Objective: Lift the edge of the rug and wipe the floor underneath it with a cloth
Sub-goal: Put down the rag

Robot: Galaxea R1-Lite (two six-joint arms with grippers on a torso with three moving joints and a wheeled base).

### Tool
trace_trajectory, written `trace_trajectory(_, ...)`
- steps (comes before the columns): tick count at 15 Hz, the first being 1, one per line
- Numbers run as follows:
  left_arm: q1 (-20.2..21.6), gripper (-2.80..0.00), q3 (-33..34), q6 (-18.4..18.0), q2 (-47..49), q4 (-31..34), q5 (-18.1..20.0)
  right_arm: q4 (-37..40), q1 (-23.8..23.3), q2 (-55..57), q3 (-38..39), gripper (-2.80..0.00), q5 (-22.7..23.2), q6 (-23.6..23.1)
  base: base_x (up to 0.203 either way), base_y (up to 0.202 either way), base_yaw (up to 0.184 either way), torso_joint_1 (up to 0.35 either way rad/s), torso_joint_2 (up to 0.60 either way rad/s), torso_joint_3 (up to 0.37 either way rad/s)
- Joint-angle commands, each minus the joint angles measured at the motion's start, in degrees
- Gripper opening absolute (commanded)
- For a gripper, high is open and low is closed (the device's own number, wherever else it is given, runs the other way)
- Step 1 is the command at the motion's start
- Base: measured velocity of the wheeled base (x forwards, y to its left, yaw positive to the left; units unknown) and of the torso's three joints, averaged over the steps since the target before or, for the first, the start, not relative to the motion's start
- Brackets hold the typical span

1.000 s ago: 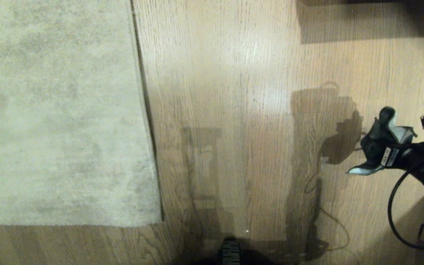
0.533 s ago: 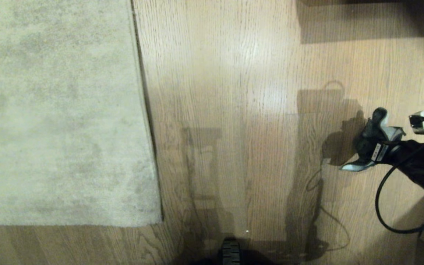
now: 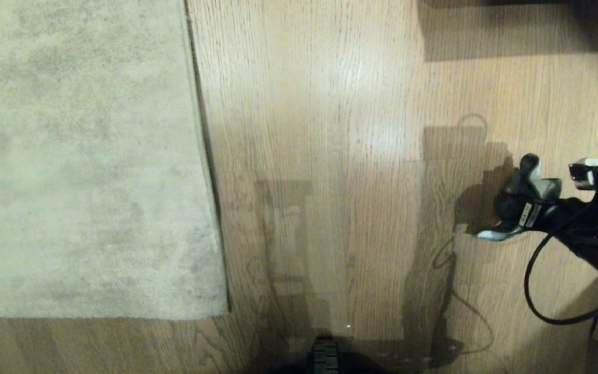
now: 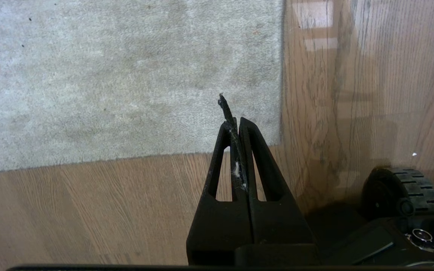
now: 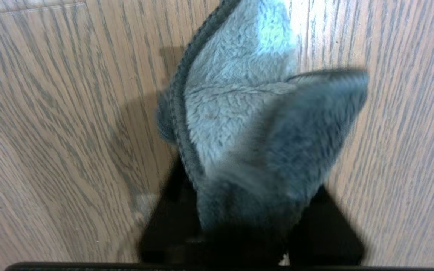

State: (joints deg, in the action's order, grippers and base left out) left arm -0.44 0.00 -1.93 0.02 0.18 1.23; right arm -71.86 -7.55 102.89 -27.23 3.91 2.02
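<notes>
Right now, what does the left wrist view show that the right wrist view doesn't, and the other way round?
Only the left wrist view shows the rug edge, lying flat at its corner, the left pincer shut and parked above it, and a black wheel of the base. Only the right wrist view shows the cloth close up, bunched in the right pincer. Both show the wood-grain floor.
</notes>
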Motion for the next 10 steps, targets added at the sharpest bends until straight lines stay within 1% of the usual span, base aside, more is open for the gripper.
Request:
trace_trajectory(1, 0.0, -2.8, 0.0, 0.0, 0.0, 0.0, 0.0, -0.5, 0.0, -0.1, 0.1, 0.0, 0.0, 0.4, 0.0, 0.0, 0.0, 0.0, 0.0, 0.0)
trace_trajectory(6, 0.0, -2.8, 0.0, 0.0, 0.0, 0.0, 0.0, -0.6, 0.0, 0.0, 0.4, 0.0, 0.0, 0.7, 0.0, 0.0, 0.0, 0.0, 0.0, 0.0)
trace_trajectory(9, 0.0, -2.8, 0.0, 0.0, 0.0, 0.0, 0.0, -0.8, 0.0, -0.4, 2.2, 0.0, 0.0, 0.6, 0.0, 0.0, 0.0, 0.0, 0.0, 0.0)
trace_trajectory(10, 0.0, -2.8, 0.0, 0.0, 0.0, 0.0, 0.0, -2.1, 0.0, -0.4, 3.4, 0.0, 0.0, 0.6, 0.0, 0.0, 0.0, 0.0, 0.0, 0.0)
